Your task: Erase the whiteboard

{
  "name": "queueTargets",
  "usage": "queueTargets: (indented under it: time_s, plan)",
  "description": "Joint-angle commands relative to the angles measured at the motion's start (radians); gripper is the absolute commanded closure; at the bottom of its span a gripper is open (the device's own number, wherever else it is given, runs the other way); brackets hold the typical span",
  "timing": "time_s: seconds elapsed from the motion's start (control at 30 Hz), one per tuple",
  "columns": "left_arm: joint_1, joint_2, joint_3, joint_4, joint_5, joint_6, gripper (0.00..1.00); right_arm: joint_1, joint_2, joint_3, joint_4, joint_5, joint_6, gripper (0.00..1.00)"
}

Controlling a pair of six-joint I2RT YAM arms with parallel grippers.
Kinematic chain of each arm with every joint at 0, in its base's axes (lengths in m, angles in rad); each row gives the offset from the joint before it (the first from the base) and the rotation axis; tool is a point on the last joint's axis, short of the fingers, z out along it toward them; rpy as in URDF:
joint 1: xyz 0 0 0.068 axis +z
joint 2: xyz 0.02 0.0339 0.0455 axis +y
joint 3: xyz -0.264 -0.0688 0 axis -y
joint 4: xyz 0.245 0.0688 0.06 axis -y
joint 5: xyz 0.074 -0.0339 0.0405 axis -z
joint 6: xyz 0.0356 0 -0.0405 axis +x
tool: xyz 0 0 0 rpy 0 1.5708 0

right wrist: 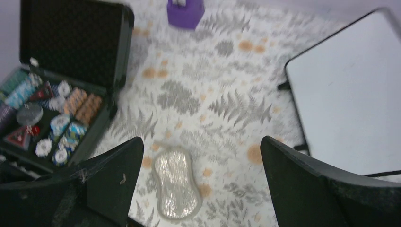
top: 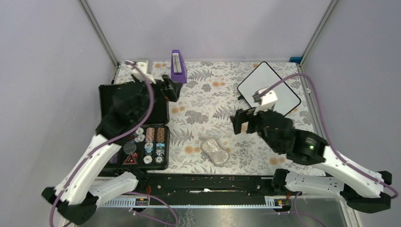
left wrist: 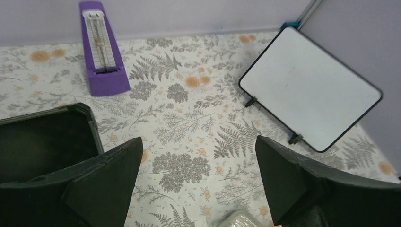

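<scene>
Erasing step: looks finished; silvery pad lies loose on the cloth, near-left of the whiteboard, which reads blank.
Next move: probably just retracting; if residue shows, pick up the pad first.
Right gripper: between pad and whiteboard, above the cloth, angled down, jaws wide, empty.
Left gripper: well left of the whiteboard, over the black case, jaws spread, empty.
Whiteboard: back right, neither gripper touching it.

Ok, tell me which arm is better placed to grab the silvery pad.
Right. The right gripper hangs open nearest the pad, beside the whiteboard; the left gripper sits farther off, by the chip case.
</scene>
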Motion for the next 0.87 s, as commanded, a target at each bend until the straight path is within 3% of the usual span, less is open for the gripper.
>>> queueTargets:
  time_s: [0.0,0.13,0.4,0.83]
  plan:
    - [0.0,-0.114,0.196,-0.147,-0.053,-0.025,0.01,-0.003,-0.05,0.18,-0.012,0.185,-0.167,0.0]
    - [0.0,-0.175,0.317,-0.224,-0.086,-0.016,0.01,-0.003,-0.066,0.287,0.029,0.206,-0.271,0.0]
    - [0.0,-0.255,0.403,-0.248,-0.123,-0.003,0.01,-0.002,-0.084,0.363,0.086,0.213,-0.347,0.0]
    - [0.001,-0.257,0.427,-0.247,-0.15,0.018,0.01,-0.003,-0.153,0.315,0.155,0.201,-0.388,0.01]
